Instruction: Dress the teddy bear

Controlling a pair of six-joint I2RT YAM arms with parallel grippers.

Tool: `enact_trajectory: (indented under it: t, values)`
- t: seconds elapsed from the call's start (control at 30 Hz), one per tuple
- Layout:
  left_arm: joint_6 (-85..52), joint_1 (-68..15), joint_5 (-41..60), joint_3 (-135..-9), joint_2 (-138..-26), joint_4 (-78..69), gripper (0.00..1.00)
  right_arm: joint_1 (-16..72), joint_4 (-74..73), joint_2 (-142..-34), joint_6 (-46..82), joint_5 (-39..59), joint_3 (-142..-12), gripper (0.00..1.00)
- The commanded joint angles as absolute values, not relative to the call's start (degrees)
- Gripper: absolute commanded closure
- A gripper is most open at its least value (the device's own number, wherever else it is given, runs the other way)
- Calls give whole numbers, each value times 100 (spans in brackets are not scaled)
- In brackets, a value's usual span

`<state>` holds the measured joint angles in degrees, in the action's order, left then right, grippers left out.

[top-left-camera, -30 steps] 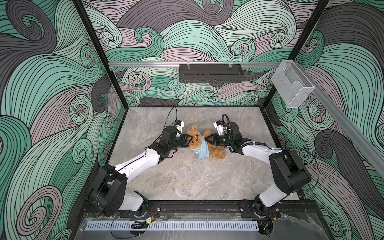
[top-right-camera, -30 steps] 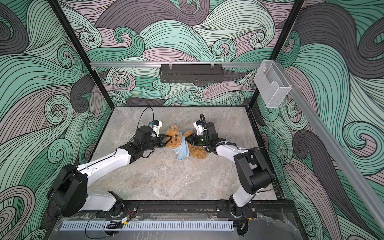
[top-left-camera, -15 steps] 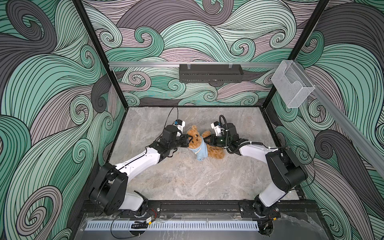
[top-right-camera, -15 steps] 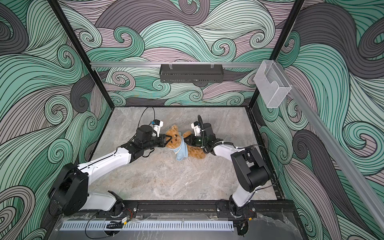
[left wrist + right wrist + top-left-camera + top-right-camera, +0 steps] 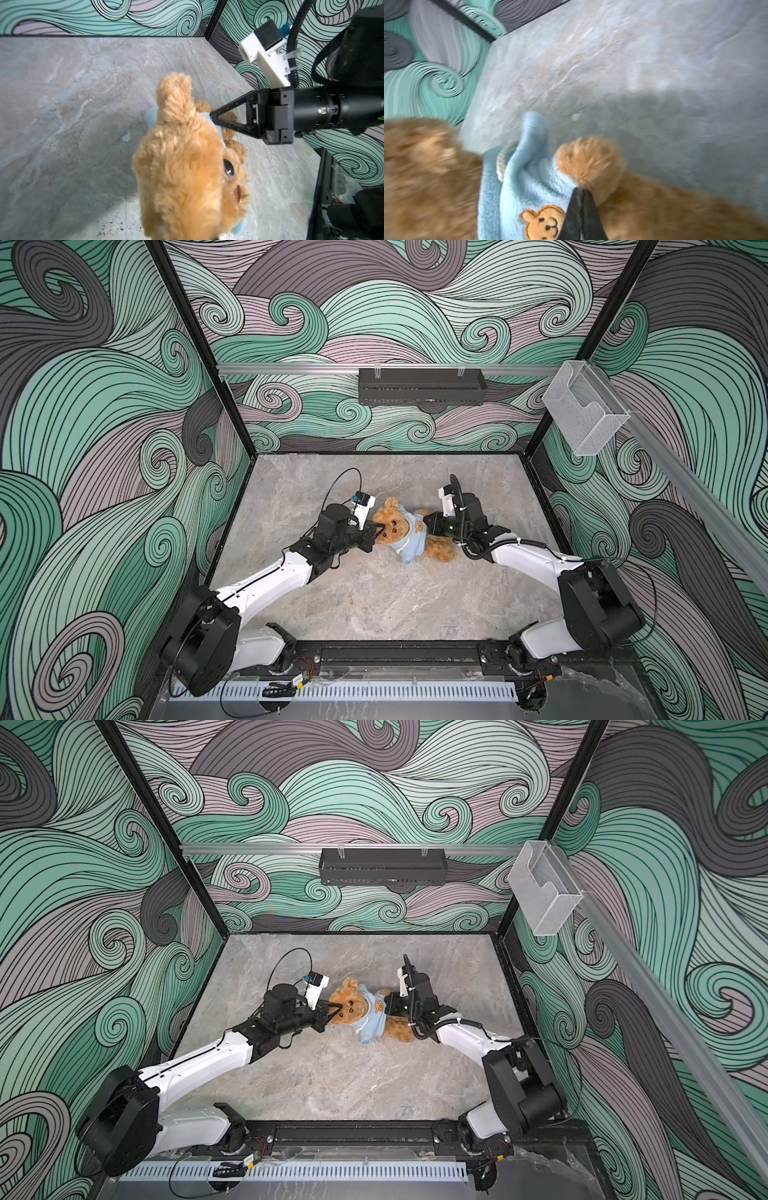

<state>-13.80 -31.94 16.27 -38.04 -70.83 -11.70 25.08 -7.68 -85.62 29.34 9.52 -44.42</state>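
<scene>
Two changes stand out against a second ago: the right hand (image 5: pixel 430 526) has moved back a little over the teddy bear (image 5: pixel 390 526) toward the right edge, and its fingers, which were a little apart, are now pressed together. Their tips meet at the hem of the light-blue garment (image 5: pixel 411 538), just beside one paw. Whether a fold of cloth is really caught between them, I cannot tell. I judge this as the start of a pull that would draw the garment further down the body, because it covers only the chest, with the bear patch (image 5: pixel 418 526) showing, while the belly and legs are bare fur. The left hand (image 5: pixel 376 531) is clenched too and seems to pinch the bear at the head, probably at one ear, which would hold the toy against that pull. The bear lies face up on the desk (image 5: pixel 374 605), in its far half, about midway between the left and right edges. Its long axis runs nearly along the far edge, with the head toward the left edge and the legs toward the right edge, slanted slightly to the near edge.
</scene>
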Motion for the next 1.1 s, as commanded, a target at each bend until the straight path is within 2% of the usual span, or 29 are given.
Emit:
enact_trajectory:
  t: [0.0,0.3,0.4,0.47,0.57,0.63,0.7,0.77,0.87,1.07]
  values:
    - [-917,-3111,1437,-3666,-6649,-1027,100,1929,-449,-8760,3004,-602,-4235,100]
    - [-1486,-3098,1037,-3202,-6338,-1683,100,1611,-544,-9005,3145,277,-4210,100]
    - [-1782,-3097,907,-3189,-6400,-1878,100,1567,-1133,-9086,3062,1362,-4160,100]
    - [-1810,-3094,1069,-3212,-6532,-2021,100,1556,-1471,-8999,2789,2291,-4228,87]
    - [-1461,-3100,1468,-3299,-6745,-2263,100,1556,-1224,-8576,2263,3104,-4387,70]
    - [-1239,-3096,1841,-3385,-6935,-2521,100,1560,-891,-8205,2018,3142,-4447,63]
    - [-1324,-3097,2228,-3533,-7205,-2821,100,1556,-752,-7910,2042,2938,-4438,60]
    - [-1671,-3099,2380,-3763,-7595,-2941,100,1603,-717,-7826,2351,2859,-4438,61]
    - [-2097,-3130,2156,-3791,-8092,-3162,99,1908,-714,-8003,2841,2716,-4306,72]
    - [-2594,-3195,1244,-3644,-8423,-2741,79,2597,-1437,-8018,3365,1871,-3337,82]
